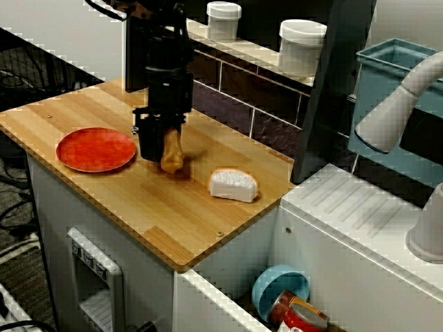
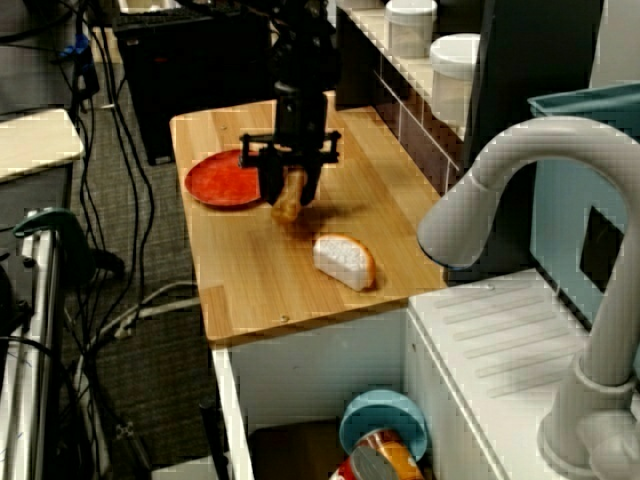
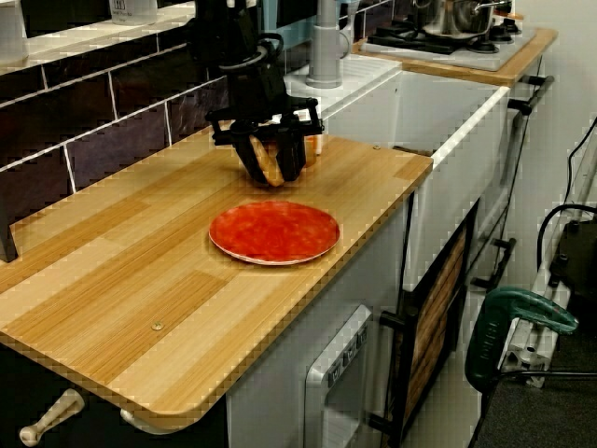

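- Your fingers (image 1: 149, 144) are clamped on a brown roll (image 1: 172, 155), centre-left of the frame. It hangs end-down just above the bench (image 1: 173, 228), probably pinched high so it clears the wood.
- A red plate (image 1: 95, 149) lies just left of it, and a white bread slice (image 1: 233, 185) sits to the right, apart.

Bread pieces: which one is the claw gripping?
The brown one, clamped in the claw beside the red plate. The other, a white-faced slice, lies free on the counter.

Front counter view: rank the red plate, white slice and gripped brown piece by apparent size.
Largest first:
red plate
white slice
brown piece
The last two are close, since the gripper hides part of it.
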Robot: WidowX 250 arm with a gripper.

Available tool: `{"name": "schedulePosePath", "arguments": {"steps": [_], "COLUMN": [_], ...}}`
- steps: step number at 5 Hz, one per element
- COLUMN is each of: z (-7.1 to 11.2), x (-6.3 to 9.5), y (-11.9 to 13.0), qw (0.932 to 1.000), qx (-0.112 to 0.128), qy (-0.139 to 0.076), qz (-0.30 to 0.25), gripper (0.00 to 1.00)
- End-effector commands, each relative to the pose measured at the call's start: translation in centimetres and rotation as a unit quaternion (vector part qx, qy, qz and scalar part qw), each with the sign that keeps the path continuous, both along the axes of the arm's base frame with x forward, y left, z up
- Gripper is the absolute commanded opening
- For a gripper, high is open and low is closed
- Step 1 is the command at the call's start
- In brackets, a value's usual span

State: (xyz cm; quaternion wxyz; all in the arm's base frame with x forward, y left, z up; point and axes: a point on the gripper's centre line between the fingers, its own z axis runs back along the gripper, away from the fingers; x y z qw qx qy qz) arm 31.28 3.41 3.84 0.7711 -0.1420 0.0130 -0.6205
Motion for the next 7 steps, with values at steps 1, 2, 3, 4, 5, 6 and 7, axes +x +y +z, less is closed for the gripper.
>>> {"name": "schedulePosePath", "arguments": {"steps": [1, 2, 3, 4, 5, 6, 7], "z": [5.7, 6.0, 5.1, 3.7, 2.6, 2.2, 2.0], "x": [-1.6, -2.2, -2.5, -2.9, -3.0, -2.7, -2.7], "y": [4.9, 8.2, 11.3, 13.2, 13.1, 11.9, 10.4], "qw": [0.9970, 0.9953, 0.9921, 0.9897, 0.9850, 0.9845, 0.9863], "qx": [-0.009, -0.004, 0.009, 0.030, 0.059, 0.070, 0.064], "qy": [-0.067, -0.065, -0.071, -0.088, -0.109, -0.107, -0.103], "qz": [0.036, 0.071, 0.103, 0.109, 0.120, 0.120, 0.111], "gripper": [0.00, 0.00, 0.00, 0.00, 0.00, 0.00, 0.00]}}
